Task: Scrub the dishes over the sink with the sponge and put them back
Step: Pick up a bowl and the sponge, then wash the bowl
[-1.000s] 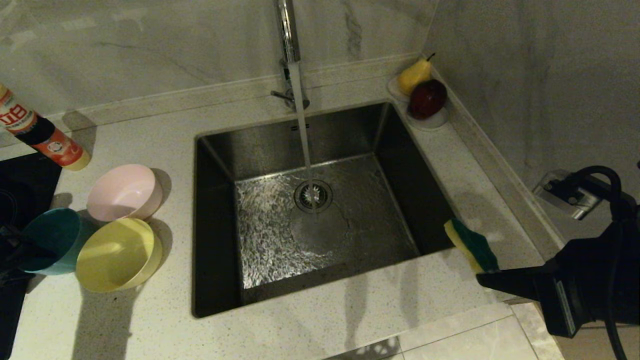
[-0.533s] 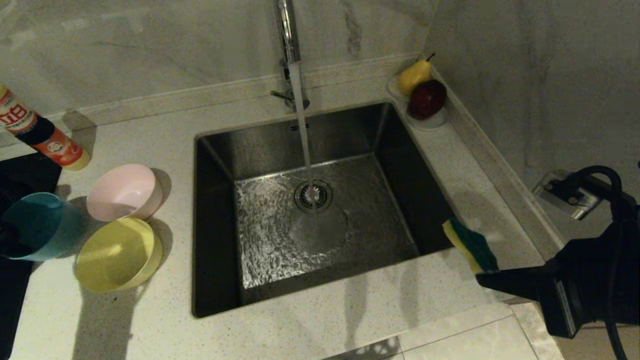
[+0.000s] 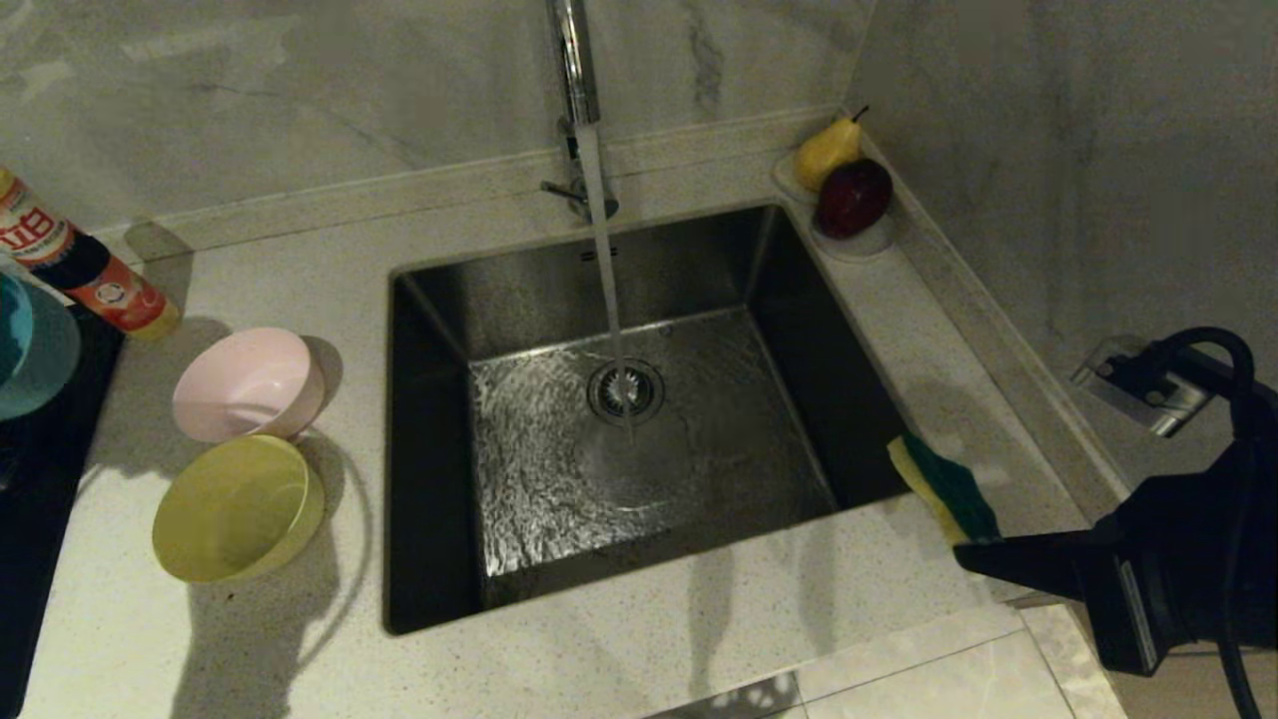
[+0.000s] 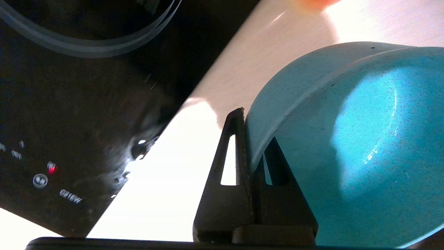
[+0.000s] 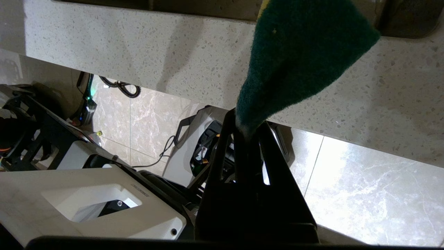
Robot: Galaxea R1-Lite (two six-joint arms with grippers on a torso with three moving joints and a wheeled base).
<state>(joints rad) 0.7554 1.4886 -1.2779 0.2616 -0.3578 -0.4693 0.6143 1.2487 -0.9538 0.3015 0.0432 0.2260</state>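
Note:
My left gripper [image 4: 255, 125] is shut on the rim of the light blue bowl [image 4: 347, 146], one finger inside and one outside. It holds the bowl lifted at the far left edge of the head view [image 3: 30, 345], above the black cooktop. The pink bowl [image 3: 245, 384] and the yellow bowl [image 3: 235, 509] rest on the counter left of the sink [image 3: 799, 330]. Water runs from the tap [image 3: 574, 60] onto the drain [image 3: 626, 389]. My right gripper [image 3: 963, 554] is shut on the green and yellow sponge [image 3: 949, 489], held over the sink's near right corner; in the right wrist view the sponge [image 5: 301, 52] sticks out of the gripper [image 5: 248, 126].
A red and yellow bottle [image 3: 90, 275] lies at the back left by the cooktop [image 3: 40, 469]. A pear [image 3: 827, 150] and a dark red apple [image 3: 854, 195] sit on saucers at the sink's far right corner.
My left gripper has shut on the blue bowl and lifted it off the counter, up and to the left, away from the yellow bowl. The right arm and sponge have stayed put.

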